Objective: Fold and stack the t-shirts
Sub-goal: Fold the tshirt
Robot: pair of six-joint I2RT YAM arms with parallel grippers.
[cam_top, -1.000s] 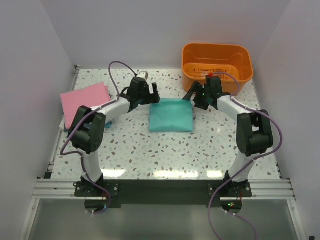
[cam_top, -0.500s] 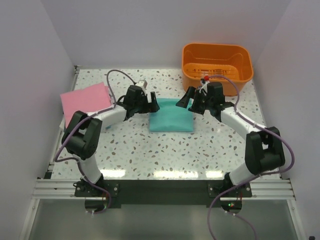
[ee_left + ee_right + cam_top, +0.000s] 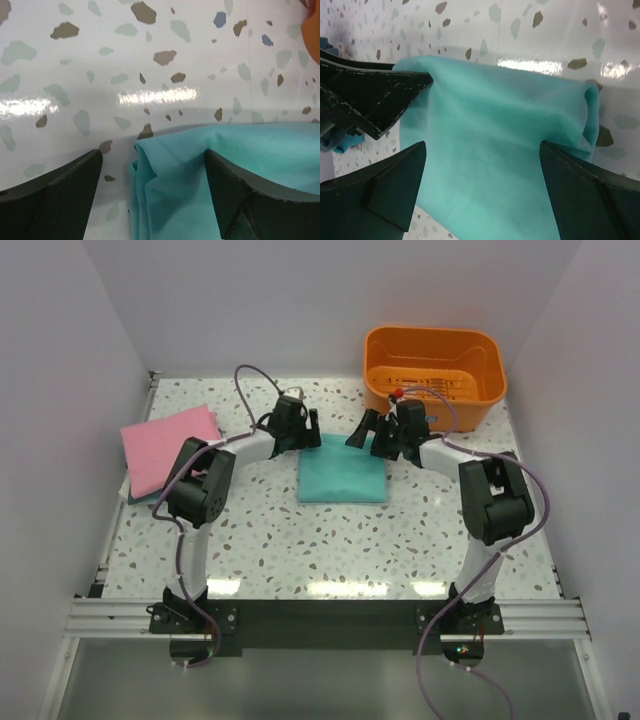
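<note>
The teal-green t-shirt (image 3: 343, 469) lies folded into a rectangle at the table's middle. My left gripper (image 3: 303, 430) is open at its far left corner, fingers straddling the cloth corner (image 3: 165, 170). My right gripper (image 3: 368, 437) is open at its far right corner, low over the cloth (image 3: 490, 150). The left gripper's finger (image 3: 370, 95) shows in the right wrist view. The pink t-shirt (image 3: 170, 444) lies folded at the far left, on top of a darker blue-teal shirt (image 3: 140, 496) whose edge peeks out beneath it.
An orange plastic basket (image 3: 434, 362) stands at the back right, just behind the right gripper. White walls close in the table on the left, back and right.
The left gripper has come down at the teal-green shirt, and the right gripper has moved closer to the left one. The shirt lies where it was.
</note>
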